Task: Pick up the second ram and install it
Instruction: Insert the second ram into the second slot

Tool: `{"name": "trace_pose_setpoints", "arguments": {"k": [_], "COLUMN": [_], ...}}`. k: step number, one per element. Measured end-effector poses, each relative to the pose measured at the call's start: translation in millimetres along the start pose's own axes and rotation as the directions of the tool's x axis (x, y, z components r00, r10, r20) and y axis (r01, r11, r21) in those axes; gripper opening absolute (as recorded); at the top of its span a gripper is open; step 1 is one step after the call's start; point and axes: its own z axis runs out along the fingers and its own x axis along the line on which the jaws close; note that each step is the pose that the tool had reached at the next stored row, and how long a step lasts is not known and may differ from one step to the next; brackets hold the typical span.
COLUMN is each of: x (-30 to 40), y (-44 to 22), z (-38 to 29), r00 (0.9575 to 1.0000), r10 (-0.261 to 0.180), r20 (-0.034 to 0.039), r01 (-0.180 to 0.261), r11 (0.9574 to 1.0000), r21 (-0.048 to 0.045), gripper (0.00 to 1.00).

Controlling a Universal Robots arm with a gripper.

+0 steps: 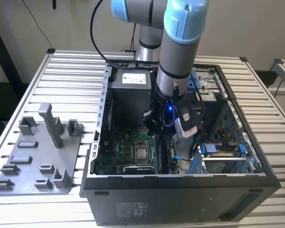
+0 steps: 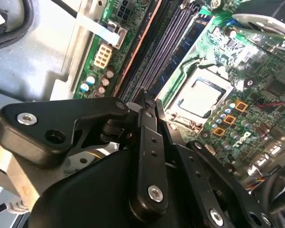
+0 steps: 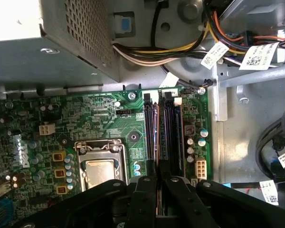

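Note:
My gripper (image 1: pixel 154 127) is low inside the open computer case (image 1: pixel 180 194), right over the black memory slots (image 3: pixel 173 128) beside the processor socket (image 3: pixel 102 168). In both wrist views the two black fingers (image 3: pixel 145 190) stand almost together, with just a thin gap at the gripper (image 3: pixel 157 167) (image 2: pixel 152 105). A thin dark strip seen edge-on, the second ram (image 3: pixel 156 133), runs out from between them in line with the slots. Whether it is seated in a slot cannot be told. The slots (image 2: pixel 166 42) run away from the fingertips (image 2: pixel 146 102).
A grey plastic tray (image 1: pixel 38 161) with upright posts lies on the slatted table at the exterior view's left. Inside the case are the power supply (image 1: pixel 128 90), bundled cables (image 3: pixel 180 47) and bright blue drive brackets (image 1: pixel 218 149) at the exterior view's right.

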Motion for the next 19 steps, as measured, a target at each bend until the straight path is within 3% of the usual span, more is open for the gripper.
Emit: {"name": "trace_pose_setpoints", "arguments": {"k": [19], "x": [-0.1], "y": [-1.9], "z": [6.4], "r00": [1.0], "r10": [0.0], "r20": [-0.0006], "r01": [0.0], "r11": [1.0], "r21": [0.0], "gripper": [0.14]}}
